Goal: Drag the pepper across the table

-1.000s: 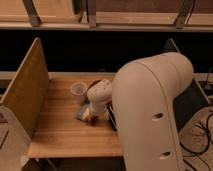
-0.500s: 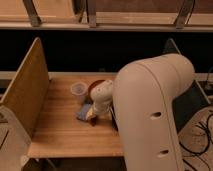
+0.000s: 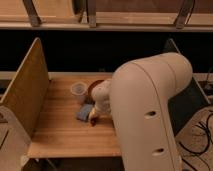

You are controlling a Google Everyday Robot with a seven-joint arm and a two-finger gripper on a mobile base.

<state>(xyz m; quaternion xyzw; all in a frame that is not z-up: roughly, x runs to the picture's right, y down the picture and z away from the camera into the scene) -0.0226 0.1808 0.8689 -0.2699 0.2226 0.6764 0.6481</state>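
Note:
The pepper (image 3: 93, 120) is a small red-orange piece lying on the light wooden table (image 3: 60, 135), just right of the flat blue-grey pad (image 3: 84, 112). My gripper (image 3: 96, 116) reaches down from the big white arm (image 3: 150, 105) and sits right over the pepper, at the pad's right edge. The wrist hides most of the gripper's tips and part of the pepper.
A clear cup (image 3: 78, 91) stands behind the pad. A round reddish-brown thing (image 3: 95, 85) sits behind the wrist, partly hidden. A tan side board (image 3: 27, 90) stands at the left and a dark green board (image 3: 172, 47) at the right.
The wrist and gripper have shifted slightly to the right, but the pepper has stayed in place. The cup and pad stay in place.

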